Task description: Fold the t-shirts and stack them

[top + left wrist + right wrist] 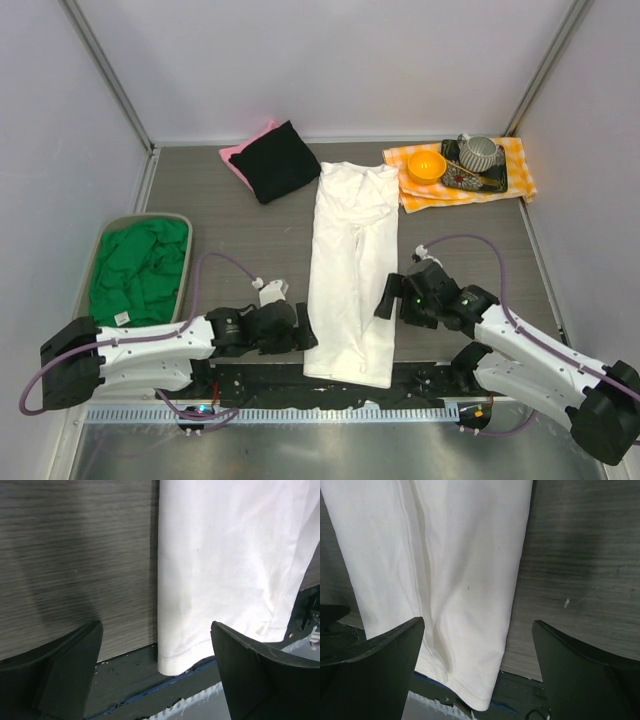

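Wide-open jaws flank white pair of trousers [350, 260]

Empty, the left gripper [156, 625] and right gripper [477, 625] sit at its long edges. Its hem laps past the surface [240, 230] near edge. Only overhead shows the green t-shirt [140, 265] in a bin [188, 250] and the black t-shirt [280, 160] over the pink t-shirt [236, 160].
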`<state>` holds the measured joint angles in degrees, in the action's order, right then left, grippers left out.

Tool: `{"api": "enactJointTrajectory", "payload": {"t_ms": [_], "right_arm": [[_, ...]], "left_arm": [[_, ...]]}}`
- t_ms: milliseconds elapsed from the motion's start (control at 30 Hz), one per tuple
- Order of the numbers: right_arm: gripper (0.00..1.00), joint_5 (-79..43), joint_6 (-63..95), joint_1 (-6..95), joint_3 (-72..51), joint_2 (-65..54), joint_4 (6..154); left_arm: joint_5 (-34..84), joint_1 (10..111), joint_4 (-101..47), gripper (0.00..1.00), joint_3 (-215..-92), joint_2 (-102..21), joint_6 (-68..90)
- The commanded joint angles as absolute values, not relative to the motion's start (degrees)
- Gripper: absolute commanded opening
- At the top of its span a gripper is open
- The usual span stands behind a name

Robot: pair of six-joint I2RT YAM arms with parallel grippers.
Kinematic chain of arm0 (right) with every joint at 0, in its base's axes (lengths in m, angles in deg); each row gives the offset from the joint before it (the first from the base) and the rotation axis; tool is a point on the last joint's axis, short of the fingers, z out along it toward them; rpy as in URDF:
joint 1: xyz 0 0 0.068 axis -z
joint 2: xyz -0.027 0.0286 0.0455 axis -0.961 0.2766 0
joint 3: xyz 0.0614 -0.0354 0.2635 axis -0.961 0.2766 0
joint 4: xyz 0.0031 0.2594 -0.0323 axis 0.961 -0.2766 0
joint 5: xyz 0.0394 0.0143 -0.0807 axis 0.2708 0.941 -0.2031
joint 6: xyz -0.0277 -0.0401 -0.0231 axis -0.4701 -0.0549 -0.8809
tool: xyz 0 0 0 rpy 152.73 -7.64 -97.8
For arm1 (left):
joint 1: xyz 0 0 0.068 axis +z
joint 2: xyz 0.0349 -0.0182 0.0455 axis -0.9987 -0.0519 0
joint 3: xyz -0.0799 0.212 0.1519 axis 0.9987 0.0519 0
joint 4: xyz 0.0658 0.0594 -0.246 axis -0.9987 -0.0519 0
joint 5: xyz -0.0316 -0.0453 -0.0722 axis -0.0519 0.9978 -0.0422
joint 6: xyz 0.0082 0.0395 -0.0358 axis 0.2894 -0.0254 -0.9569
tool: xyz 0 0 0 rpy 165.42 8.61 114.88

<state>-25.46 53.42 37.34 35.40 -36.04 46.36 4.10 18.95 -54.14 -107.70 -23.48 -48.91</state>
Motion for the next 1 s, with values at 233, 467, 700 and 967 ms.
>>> {"api": "enactJointTrajectory", "payload": {"t_ms": [233, 467, 700, 967], "right_arm": [[0.91, -23.9, 68.7, 29.3, 43.8, -47.2, 40.0], [0.9, -22.9, 69.8, 28.2, 45.8, -48.9, 37.4], [0.9, -21.1, 71.0, 27.5, 46.4, -49.0, 37.7], [0.84, -16.9, 73.4, 24.0, 47.4, -47.5, 42.1]], "left_arm": [[15.3, 17.9, -37.8, 0.93, -103.2, -27.9, -51.7], [18.7, 13.9, -38.3, 0.9, -100.1, -25.5, -54.8], [17.2, 12.0, -41.5, 0.88, -95.1, -18.4, -58.8], [13.8, 12.0, -37.5, 0.88, -93.5, -22.3, -59.0]]}}
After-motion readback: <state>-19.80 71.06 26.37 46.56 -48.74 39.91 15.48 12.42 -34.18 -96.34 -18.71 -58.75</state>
